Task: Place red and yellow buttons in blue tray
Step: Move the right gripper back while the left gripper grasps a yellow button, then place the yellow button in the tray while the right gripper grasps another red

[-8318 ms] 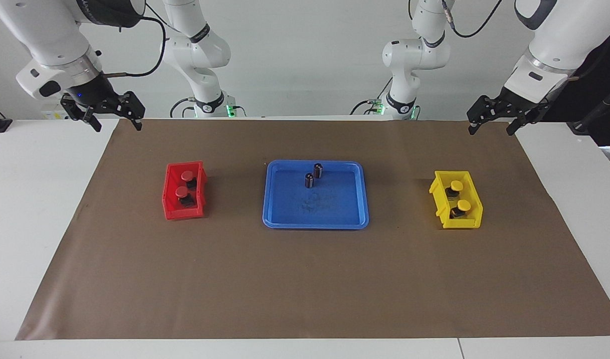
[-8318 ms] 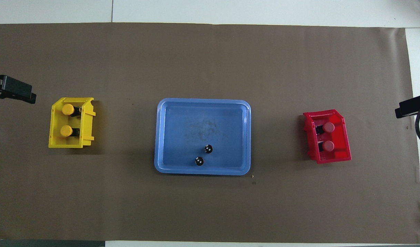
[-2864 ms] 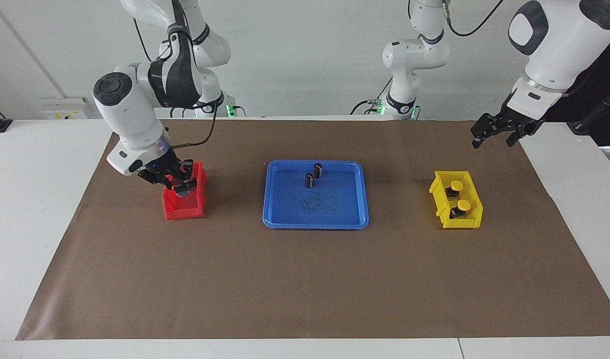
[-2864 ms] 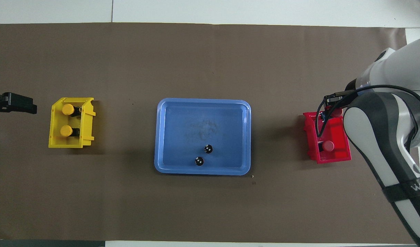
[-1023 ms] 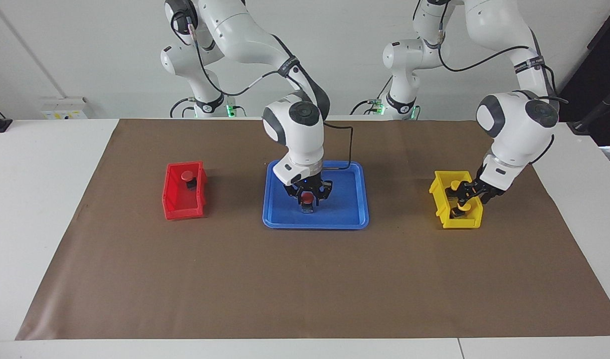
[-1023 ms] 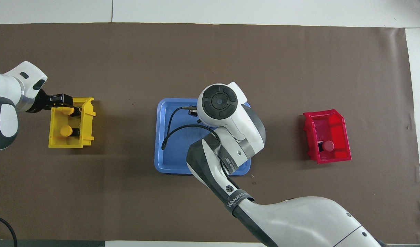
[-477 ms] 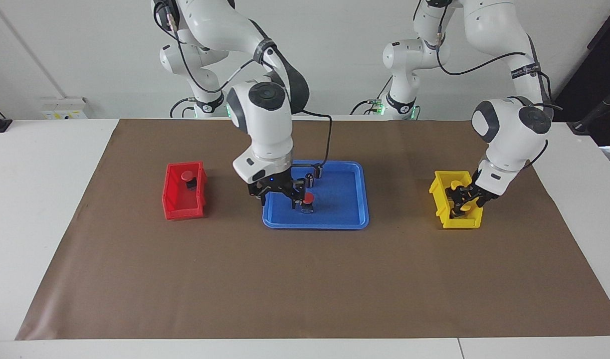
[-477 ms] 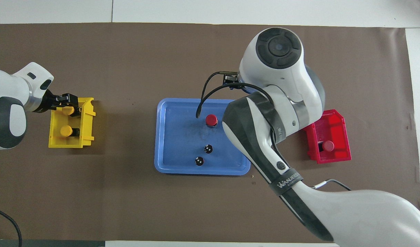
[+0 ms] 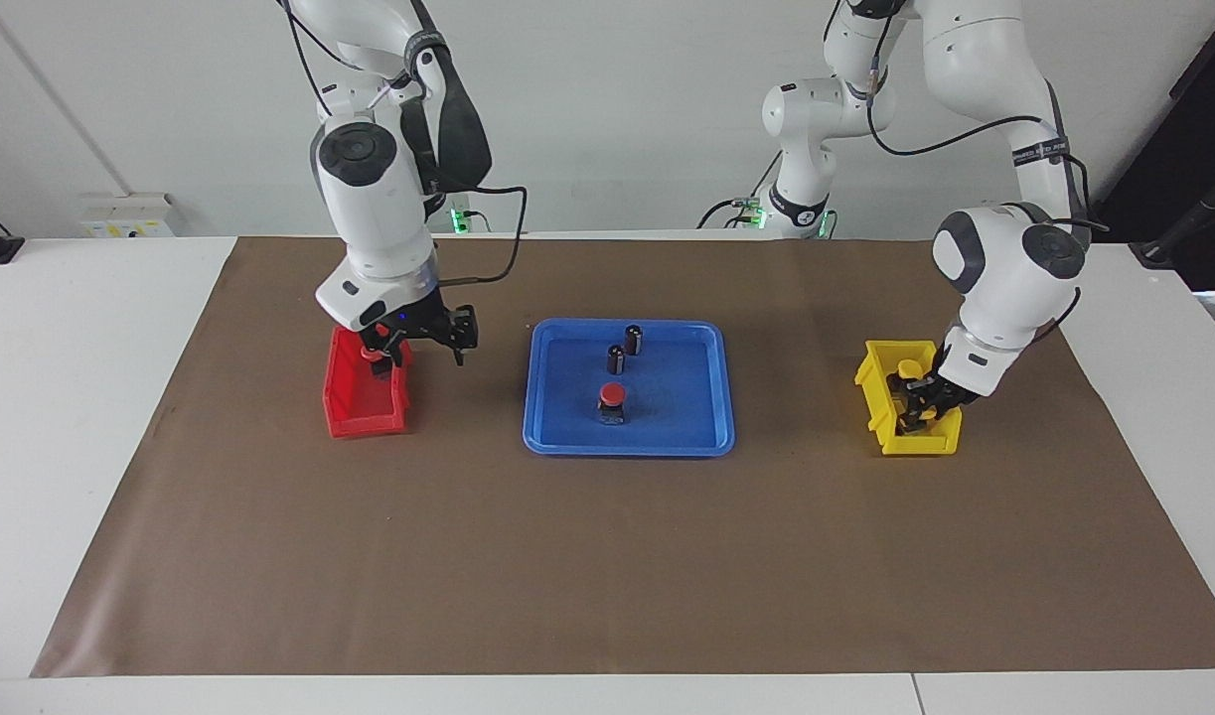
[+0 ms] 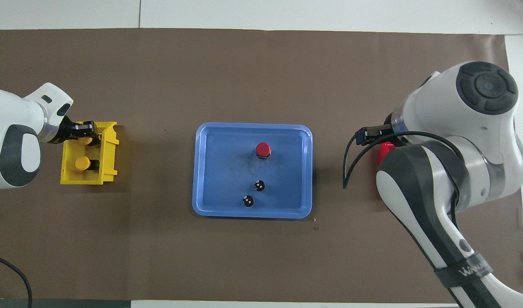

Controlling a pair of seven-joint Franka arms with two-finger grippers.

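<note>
One red button [image 9: 612, 395] stands in the blue tray [image 9: 627, 449], also seen from overhead [image 10: 263, 149] in the tray [image 10: 252, 214]. The second red button [image 9: 373, 356] shows partly in the red bin [image 9: 364, 417]. My right gripper [image 9: 420, 343] is open and empty, over the red bin's edge toward the tray. My left gripper [image 9: 922, 400] is down in the yellow bin [image 9: 920, 444] at the yellow button farther from the robots, mostly hiding it. The nearer yellow button [image 9: 910, 370] sits free; it also shows from overhead [image 10: 82, 162].
Two dark capless cylinders [image 9: 616, 358] [image 9: 633, 339] stand in the tray's part nearer to the robots. Brown paper covers the table. From overhead the right arm hides most of the red bin [image 10: 386, 147].
The right gripper let go of the red button in the tray, rose and swung back over the red bin. The left gripper sank lower into the yellow bin.
</note>
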